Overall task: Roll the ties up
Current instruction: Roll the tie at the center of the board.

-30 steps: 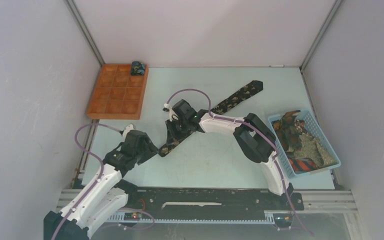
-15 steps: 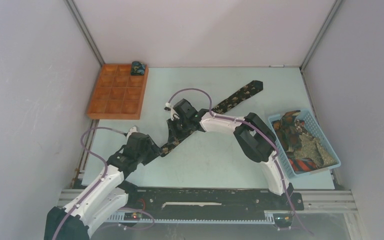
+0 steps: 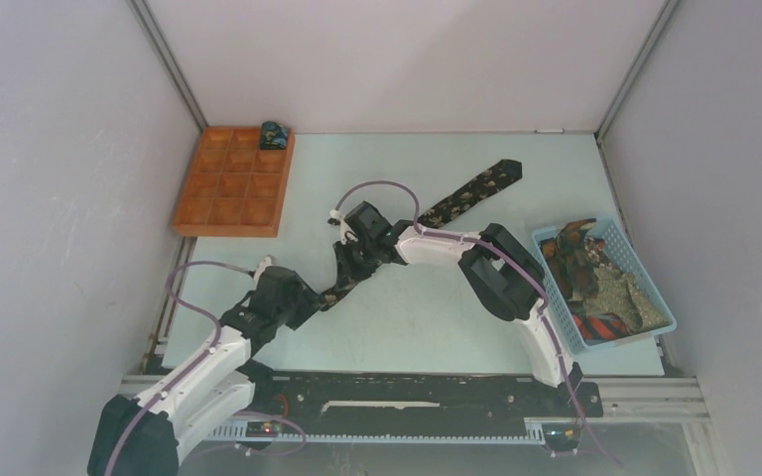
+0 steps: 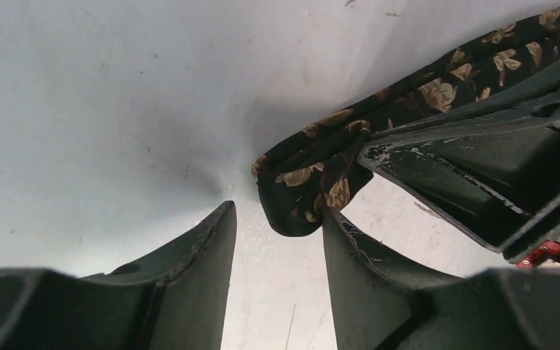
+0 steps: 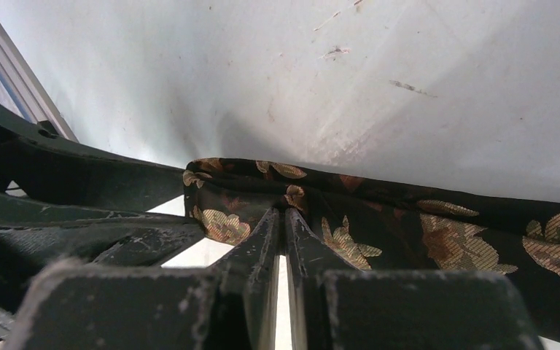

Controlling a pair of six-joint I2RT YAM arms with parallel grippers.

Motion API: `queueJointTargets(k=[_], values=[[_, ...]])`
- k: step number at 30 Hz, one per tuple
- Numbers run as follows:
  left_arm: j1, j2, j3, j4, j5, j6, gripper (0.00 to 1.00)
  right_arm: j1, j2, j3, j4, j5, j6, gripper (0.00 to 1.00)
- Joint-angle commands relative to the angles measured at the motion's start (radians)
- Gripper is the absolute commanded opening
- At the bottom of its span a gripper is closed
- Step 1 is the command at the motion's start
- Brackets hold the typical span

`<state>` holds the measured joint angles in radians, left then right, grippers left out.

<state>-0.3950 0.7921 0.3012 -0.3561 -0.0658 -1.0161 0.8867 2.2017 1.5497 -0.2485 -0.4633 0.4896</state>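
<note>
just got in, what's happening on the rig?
The right gripper is pinching the black leaf-print tie near its close end, the rest laid flat across the table. The left gripper sits open at the tip. One rolled tie is in the orange tray; more wait in the blue basket.

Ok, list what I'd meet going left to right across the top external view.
orange tray → left gripper → right gripper, shut on the black leaf tie → blue basket
</note>
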Motion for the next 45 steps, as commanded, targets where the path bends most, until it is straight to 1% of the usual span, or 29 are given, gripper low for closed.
queueJointTargets(k=[1,10,16,22,27,29,34,36,40,45], values=[[0.001,0.031,-0.011,0.075,-0.002,-0.033,0.52,-0.003,0.005,-0.006,0.032,0.012,-0.002,0.09],[0.001,0.066,-0.031,0.101,-0.022,-0.054,0.48,-0.005,0.004,-0.013,0.038,0.008,-0.002,0.09],[-0.001,0.083,-0.061,0.105,-0.038,-0.095,0.42,-0.005,0.006,-0.017,0.044,0.007,-0.001,0.09],[-0.001,0.137,-0.081,0.159,-0.007,-0.103,0.39,-0.005,0.004,-0.017,0.054,0.001,0.004,0.08],[-0.003,0.154,-0.080,0.167,-0.012,-0.091,0.17,-0.005,-0.011,-0.014,0.057,0.002,0.004,0.08],[-0.002,0.146,-0.080,0.165,-0.016,-0.085,0.12,-0.005,-0.026,-0.008,0.049,0.008,-0.001,0.09],[-0.005,0.112,-0.059,0.117,-0.040,-0.059,0.01,-0.001,-0.081,0.014,0.020,0.023,-0.014,0.16],[-0.005,0.100,-0.042,0.085,-0.049,-0.047,0.00,0.005,-0.104,0.019,0.010,0.026,-0.019,0.20],[-0.004,0.071,-0.008,0.026,-0.059,-0.018,0.00,0.021,-0.127,0.022,-0.013,0.040,-0.030,0.29],[-0.004,0.040,0.017,-0.020,-0.069,0.002,0.00,0.035,-0.117,0.021,-0.019,0.057,-0.034,0.31]])
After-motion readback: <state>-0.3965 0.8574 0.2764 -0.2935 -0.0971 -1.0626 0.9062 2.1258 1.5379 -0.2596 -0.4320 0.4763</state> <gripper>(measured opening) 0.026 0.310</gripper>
